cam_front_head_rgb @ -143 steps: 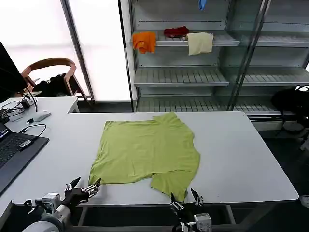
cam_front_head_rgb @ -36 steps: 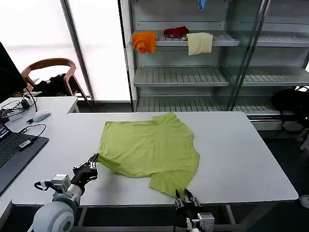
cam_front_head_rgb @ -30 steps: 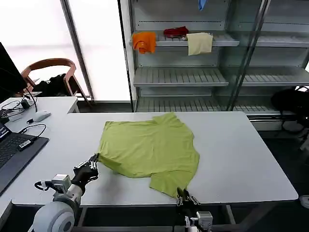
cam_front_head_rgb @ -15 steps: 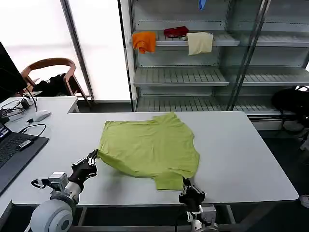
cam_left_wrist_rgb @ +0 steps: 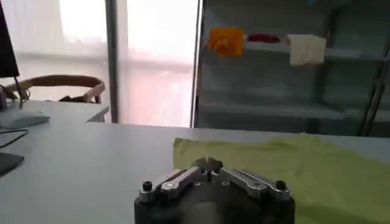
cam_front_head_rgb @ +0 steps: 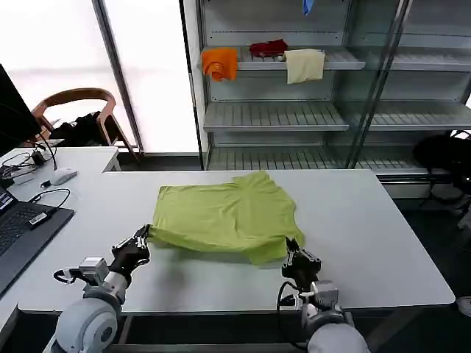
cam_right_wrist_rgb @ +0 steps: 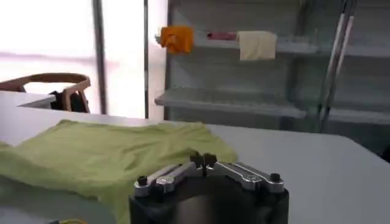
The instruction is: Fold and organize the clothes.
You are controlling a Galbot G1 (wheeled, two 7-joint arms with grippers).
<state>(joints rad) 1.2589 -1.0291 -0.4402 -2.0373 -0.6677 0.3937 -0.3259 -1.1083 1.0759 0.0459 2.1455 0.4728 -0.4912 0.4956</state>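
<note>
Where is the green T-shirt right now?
In the head view, the lime-green T-shirt lies in the middle of the white table, its near edge pinched by the left claw and the right claw.

One T-shirt, two grippers, three cloths on the shelf

On the white table (cam_front_head_rgb: 368, 243) lies one lime-green T-shirt (cam_front_head_rgb: 221, 217), with one left gripper (cam_front_head_rgb: 141, 240) and one right gripper (cam_front_head_rgb: 292, 252) at its near corners. The shelf unit (cam_front_head_rgb: 280, 118) carries three cloths: one orange cloth (cam_front_head_rgb: 220, 62), one red cloth (cam_front_head_rgb: 268, 48), one cream cloth (cam_front_head_rgb: 305, 65). One wooden chair (cam_front_head_rgb: 73, 110), one computer mouse (cam_front_head_rgb: 62, 176).
</note>
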